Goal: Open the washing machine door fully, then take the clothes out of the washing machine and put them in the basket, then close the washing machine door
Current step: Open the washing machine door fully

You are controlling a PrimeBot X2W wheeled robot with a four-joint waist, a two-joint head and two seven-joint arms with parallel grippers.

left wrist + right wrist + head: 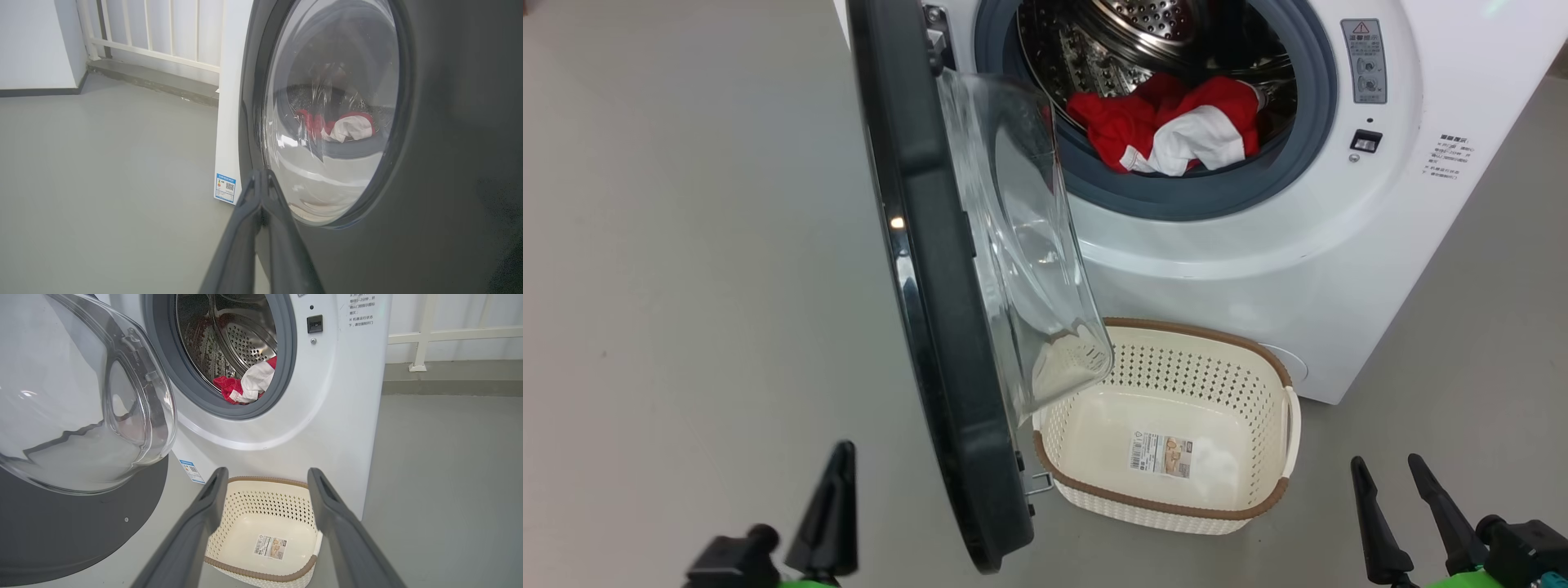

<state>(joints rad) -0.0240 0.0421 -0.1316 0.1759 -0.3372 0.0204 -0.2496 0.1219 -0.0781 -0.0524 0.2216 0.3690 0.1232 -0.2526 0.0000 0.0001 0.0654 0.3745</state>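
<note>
Door (939, 327) stands out from washing machine (1339, 245), roughly square to its front, edge-on toward robot, glass bowl bulging toward basket side; judged not yet fully open. Left fingers (245, 228) pressed together, empty, low beside door's outer black face, where a push would close it; contact unclear. Right fingers (196, 522) spread wide, empty, pointing at basket (1201, 331). Basket on floor just before machine, under drum mouth to catch laundry; open side up, long axis apparently along machine front. Clothes (1168, 131) lie in drum at front lip, bundle spread crosswise.
</note>
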